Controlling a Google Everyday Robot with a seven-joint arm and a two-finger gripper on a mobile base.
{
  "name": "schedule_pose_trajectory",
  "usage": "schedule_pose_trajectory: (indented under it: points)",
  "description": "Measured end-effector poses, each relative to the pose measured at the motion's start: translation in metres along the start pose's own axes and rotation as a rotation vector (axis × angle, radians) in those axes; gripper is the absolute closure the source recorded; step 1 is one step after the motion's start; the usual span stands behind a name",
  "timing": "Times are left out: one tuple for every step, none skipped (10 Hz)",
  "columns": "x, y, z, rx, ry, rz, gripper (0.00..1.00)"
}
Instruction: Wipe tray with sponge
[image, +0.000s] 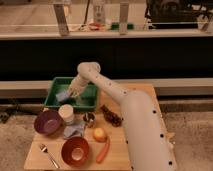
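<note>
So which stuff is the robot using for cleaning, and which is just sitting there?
For the job: green tray; sponge; the tool, down inside the tray at the sponge.

Just lying about: purple bowl; red bowl; cup; carrot; fork; blue cloth.

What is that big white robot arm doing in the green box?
The robot is wiping a green tray with a sponge. Its arm reaches across the wooden table, and the gripper is down inside the tray, pressing the pale blue sponge on the tray's floor. A purple bowl, a red bowl, a cup, a carrot and a fork sit untouched in front.
</note>
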Motion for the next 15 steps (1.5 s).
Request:
schedule_pose_trajectory:
  points:
    - [-0.002, 0.015, 0.002, -0.018, 0.0, 0.016, 0.98]
    - [-0.003, 0.027, 0.003, -0.028, 0.0, 0.026, 0.98]
    - [-0.001, 0.038, 0.0, -0.036, 0.004, 0.037, 0.98]
    - [0.002, 0.051, -0.008, -0.045, 0.013, 0.057, 0.98]
    - [0.004, 0.059, -0.01, -0.049, 0.017, 0.077, 0.98]
    - [0.01, 0.067, -0.015, -0.042, 0.022, 0.107, 0.98]
    - [0.024, 0.078, -0.021, -0.036, 0.036, 0.146, 0.98]
    - [0.037, 0.081, -0.024, -0.032, 0.05, 0.174, 0.98]
    - [0.054, 0.077, -0.022, -0.03, 0.067, 0.2, 0.98]
    - [0.064, 0.073, -0.022, -0.027, 0.079, 0.215, 0.98]
    - [0.073, 0.07, -0.021, -0.017, 0.087, 0.232, 0.98]
    - [0.082, 0.065, -0.022, 0.001, 0.094, 0.246, 0.98]
    - [0.092, 0.058, -0.023, 0.018, 0.103, 0.256, 0.98]
    - [0.101, 0.046, -0.022, 0.038, 0.11, 0.26, 0.98]
    - [0.103, 0.034, -0.02, 0.052, 0.117, 0.258, 0.98]
